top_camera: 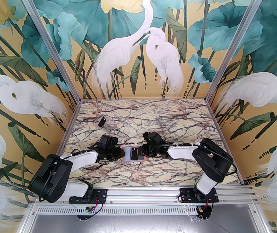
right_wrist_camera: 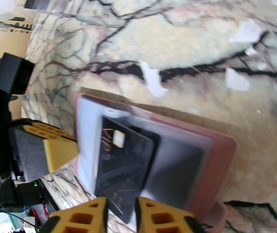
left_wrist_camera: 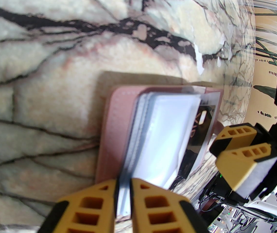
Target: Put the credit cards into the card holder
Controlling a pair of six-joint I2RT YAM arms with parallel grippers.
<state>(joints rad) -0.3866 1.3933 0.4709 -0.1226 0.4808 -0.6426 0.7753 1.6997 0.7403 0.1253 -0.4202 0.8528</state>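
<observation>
Black card (right_wrist_camera: 126,159) between right gripper (right_wrist_camera: 122,201) jaws

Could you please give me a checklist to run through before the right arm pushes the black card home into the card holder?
1. Card holder lies open on the table: ok.
2. Left gripper is shut on the clear sleeves: ok.
3. Black card lies lined up with the sleeves: ok.
4. Card fully seated: not ok; its near end sticks out between the fingers of the right gripper.
5. Right gripper firmly clamped on the card: cannot tell.
6. Clear box is well away from both arms: not ok; it lies just behind the left gripper.
</observation>
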